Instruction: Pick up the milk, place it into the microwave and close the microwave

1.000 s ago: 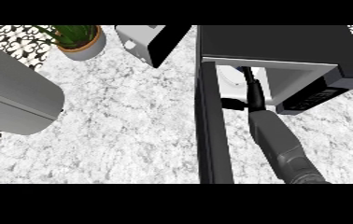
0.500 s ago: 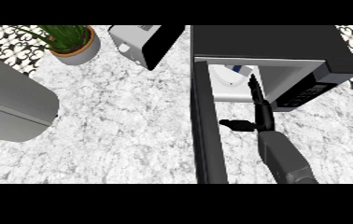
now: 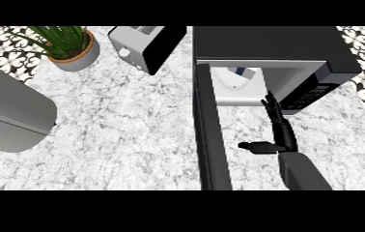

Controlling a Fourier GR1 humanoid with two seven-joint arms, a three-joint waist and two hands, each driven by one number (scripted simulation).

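**Operator:** Checking the right hand first — what do you read?

**Technician:** You see the right hand (image 3: 279, 129) in front of the microwave (image 3: 271, 47), at the counter's right side. Its fingers (image 3: 271, 103) are straight and point toward the cavity, with the tips at the cavity's front lip. The thumb (image 3: 253, 147) sticks out sideways toward the door. The hand holds nothing.

**Operator:** Where is the milk?

**Technician:** You find the milk (image 3: 239, 76) inside the microwave cavity, toward its left rear, apart from the fingertips. It appears white with a blue patch; you cannot tell whether it stands upright or lies tilted.

**Operator:** Door status?

**Technician:** You see the microwave door (image 3: 212, 139) swung fully open, running as a dark strip from the cavity's left edge toward the counter's near edge, just left of the hand.

**Operator:** Anything else on the counter?

**Technician:** You see a toaster (image 3: 146, 47) at the far edge, left of the microwave, and a potted plant (image 3: 68, 47) near the far left corner. The left hand does not show; a rounded grey object stands at the left edge.
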